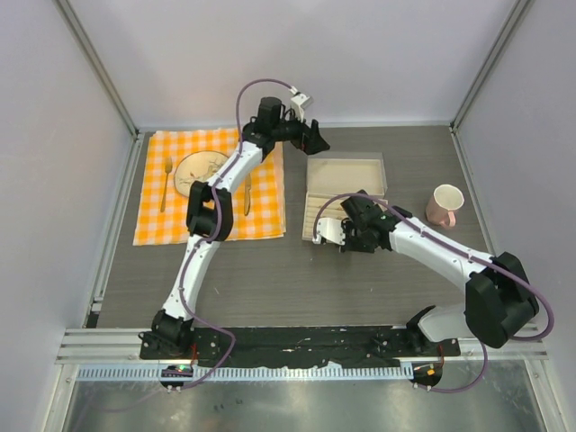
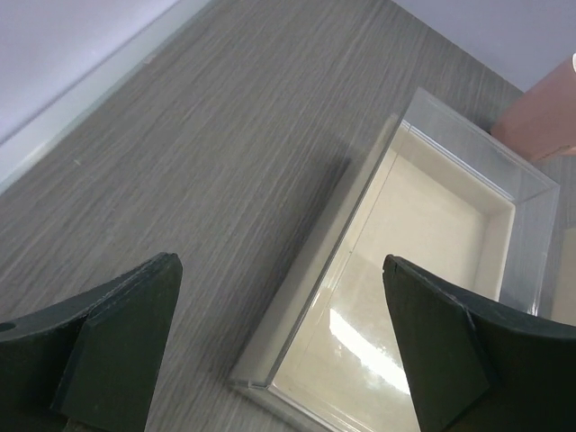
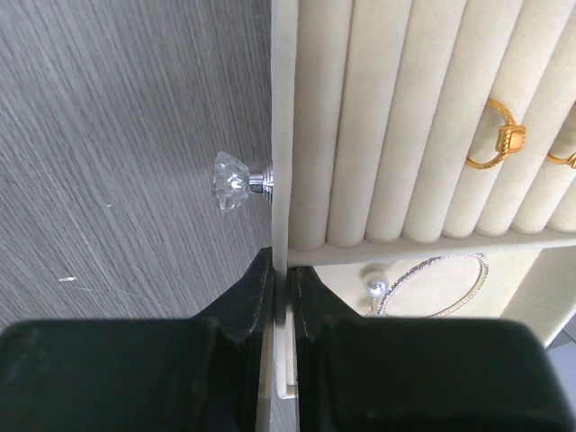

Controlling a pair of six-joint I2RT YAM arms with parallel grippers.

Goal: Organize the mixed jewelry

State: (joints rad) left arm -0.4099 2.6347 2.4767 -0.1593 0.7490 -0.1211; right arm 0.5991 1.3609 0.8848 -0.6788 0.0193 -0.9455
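Observation:
A beige jewelry tray (image 1: 326,205) lies mid-table, with a clear-walled beige box (image 1: 346,173) just behind it. In the right wrist view the tray's padded rolls hold a gold ring (image 3: 504,137) and part of another (image 3: 562,160). A thin silver hoop (image 3: 434,286) and a pearl piece (image 3: 376,288) lie in the flat compartment. My right gripper (image 3: 281,270) (image 1: 353,211) is shut on the tray's side wall (image 3: 283,135), below its crystal knob (image 3: 230,180). My left gripper (image 1: 315,139) (image 2: 281,263) is open and empty, above the table beside the clear box (image 2: 423,270).
An orange checked cloth (image 1: 265,211) at the left carries a plate (image 1: 200,169), a fork (image 1: 166,183) and a knife (image 1: 247,193). A pink cup (image 1: 444,204) stands right of the tray and also shows in the left wrist view (image 2: 540,117). Walls enclose the table.

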